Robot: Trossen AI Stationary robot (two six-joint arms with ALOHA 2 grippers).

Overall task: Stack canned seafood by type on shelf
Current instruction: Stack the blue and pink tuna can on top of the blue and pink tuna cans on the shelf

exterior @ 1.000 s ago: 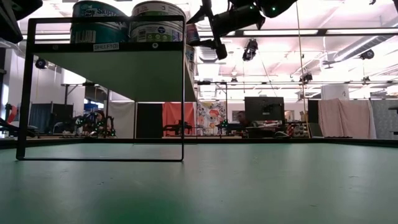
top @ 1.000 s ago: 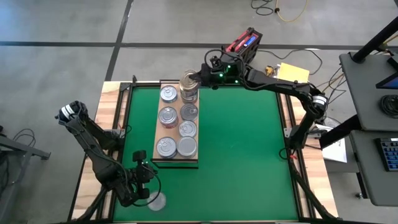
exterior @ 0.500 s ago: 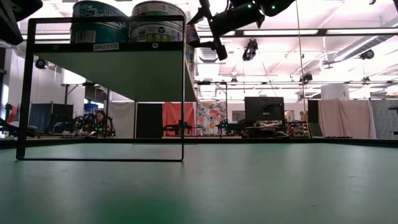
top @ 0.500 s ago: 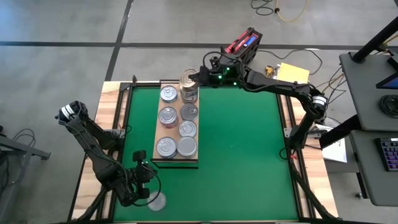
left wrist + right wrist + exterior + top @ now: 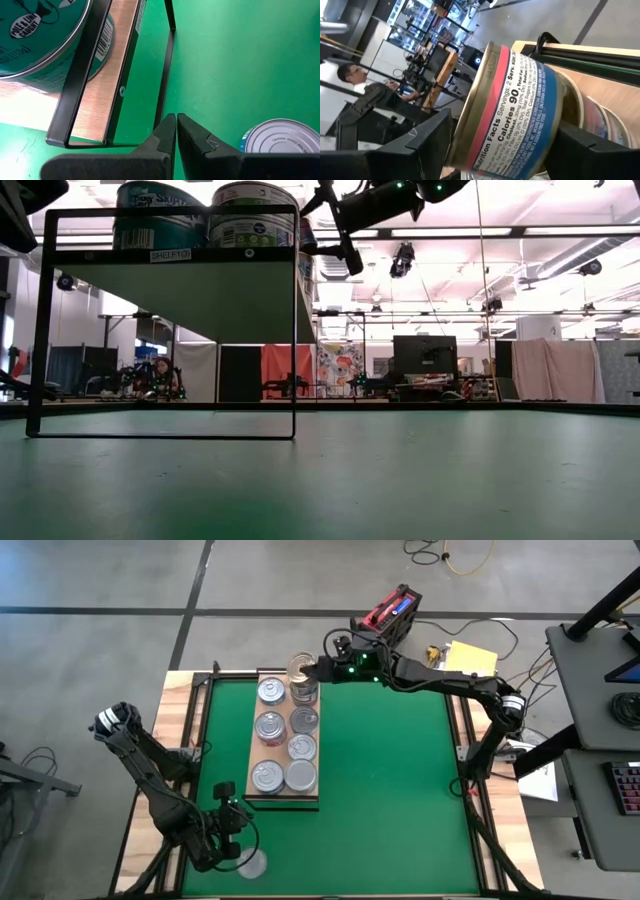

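Gold-lidded can (image 5: 302, 667) (lid up) between right gripper (image 5: 322, 666) fingers, atop stack

A robotics lab or open workshop hall is shown. From the low view, a large room is seen beyond the green table mat (image 5: 400, 480): long ceiling light strips (image 5: 520, 230) at 1 o'clock, exposed ducting, an orange partition (image 5: 288, 370) near the centre and draped curtains (image 5: 545, 368) near 3 o'clock. Monitors (image 5: 422, 356) and cluttered benches are lined along the far wall, and a seated person (image 5: 160, 375) is seen at 9 o'clock. From the high view, a bare grey concrete floor (image 5: 100, 600) marked with dark lines is seen, with loose cables (image 5: 455, 555) at 12 o'clock and a desk with a keyboard (image 5: 625, 785) at 3 o'clock.
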